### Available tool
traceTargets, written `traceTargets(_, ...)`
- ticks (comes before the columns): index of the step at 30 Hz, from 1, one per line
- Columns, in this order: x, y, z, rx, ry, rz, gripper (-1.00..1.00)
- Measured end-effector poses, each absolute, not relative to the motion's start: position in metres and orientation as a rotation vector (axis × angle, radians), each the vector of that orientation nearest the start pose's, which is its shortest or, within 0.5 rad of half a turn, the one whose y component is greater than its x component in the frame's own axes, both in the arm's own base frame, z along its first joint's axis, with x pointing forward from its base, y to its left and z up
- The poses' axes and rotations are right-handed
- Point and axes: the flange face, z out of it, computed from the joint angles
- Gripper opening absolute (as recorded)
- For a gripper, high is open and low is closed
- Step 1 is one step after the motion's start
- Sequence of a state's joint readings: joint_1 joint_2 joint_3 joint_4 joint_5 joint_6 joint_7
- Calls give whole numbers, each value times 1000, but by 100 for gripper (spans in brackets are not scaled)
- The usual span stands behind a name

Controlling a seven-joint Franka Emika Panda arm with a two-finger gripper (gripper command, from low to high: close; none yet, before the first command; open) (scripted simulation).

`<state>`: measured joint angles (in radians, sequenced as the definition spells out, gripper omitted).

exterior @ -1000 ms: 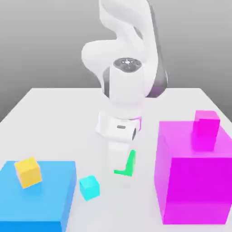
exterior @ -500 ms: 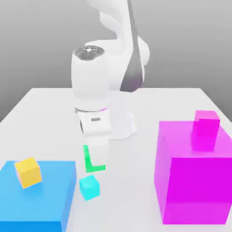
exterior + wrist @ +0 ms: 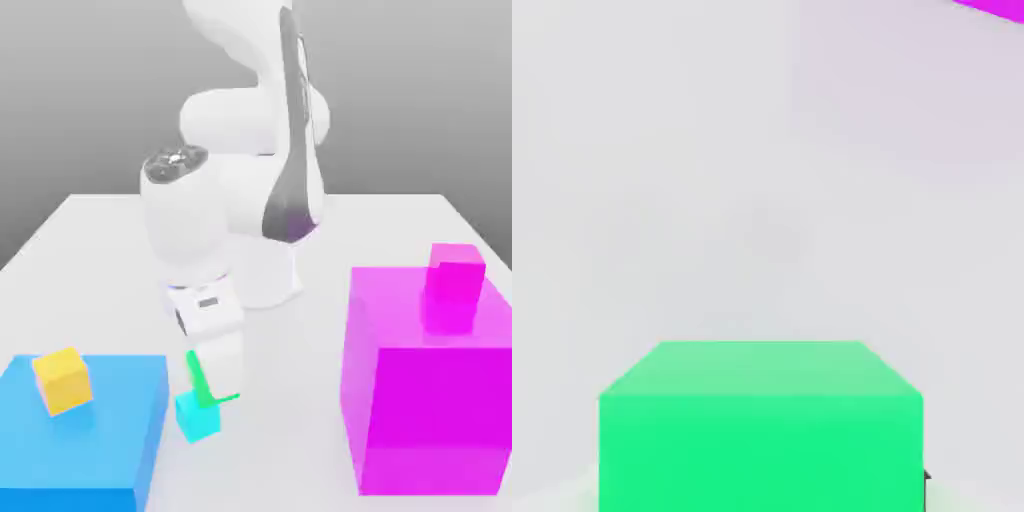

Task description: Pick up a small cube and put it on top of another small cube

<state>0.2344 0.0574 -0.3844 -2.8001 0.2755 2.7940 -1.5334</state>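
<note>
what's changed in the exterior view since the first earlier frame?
The gripper, shut on the green cube, has carried it toward the exterior view's left; the green cube now overlaps the cyan cube in that view. Grip kept, nothing let go. Cyan cube, yellow cube, blue block and magenta block unmoved.

Bright, even light with only faint shadows.

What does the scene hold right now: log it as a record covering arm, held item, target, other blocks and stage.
gripper: shut on the green cube
target: cyan cube, on the table
target overlap: green cube partly in front of it in the exterior view
blue block: yellow cube on top
large magenta block: small magenta cube on top
stage: carrying; release not yet done
</note>
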Motion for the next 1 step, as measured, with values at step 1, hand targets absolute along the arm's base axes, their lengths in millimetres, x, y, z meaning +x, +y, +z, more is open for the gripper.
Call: traceTargets(1, 361, -71, 185, -2595, -1627, -14, -100)
